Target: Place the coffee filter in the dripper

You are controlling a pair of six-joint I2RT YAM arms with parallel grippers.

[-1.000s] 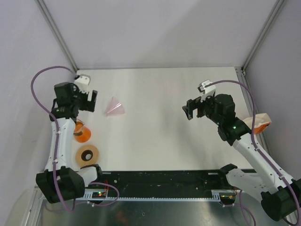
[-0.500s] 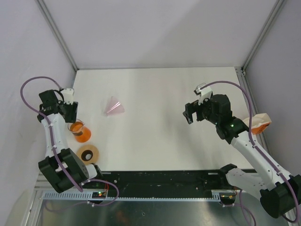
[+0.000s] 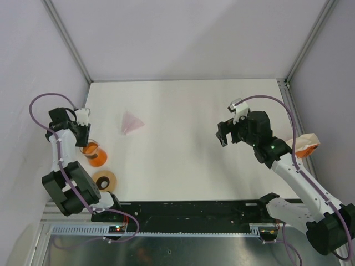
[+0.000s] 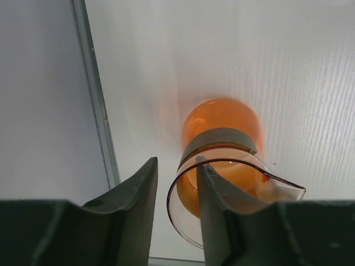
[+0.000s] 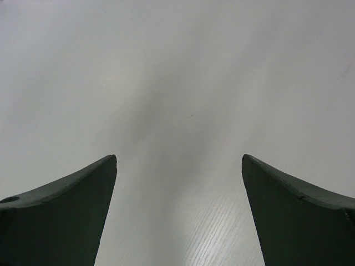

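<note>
left gripper (image 4: 176, 164) slightly parted astride dripper (image 4: 224, 166) rim, left edge of overhead view | right gripper (image 5: 178, 160) spread wide, empty | filter (image 3: 132, 122) upper left, apart from dripper | advice: steady dripper upright, pinch filter edge low

A white table top (image 3: 183, 111) is enclosed by pale grey walls: a back wall (image 3: 188, 33), a left wall (image 3: 25, 66) and a right wall (image 3: 335, 83). A slanting silver post (image 3: 66, 39) is seen at the far left corner and a second post (image 3: 310, 39) at the far right. A black rail (image 3: 188, 211) is fixed along the near edge, with brushed metal (image 3: 183, 252) below it. The surface is lit softly and evenly, and only faint shadows are cast on it
</note>
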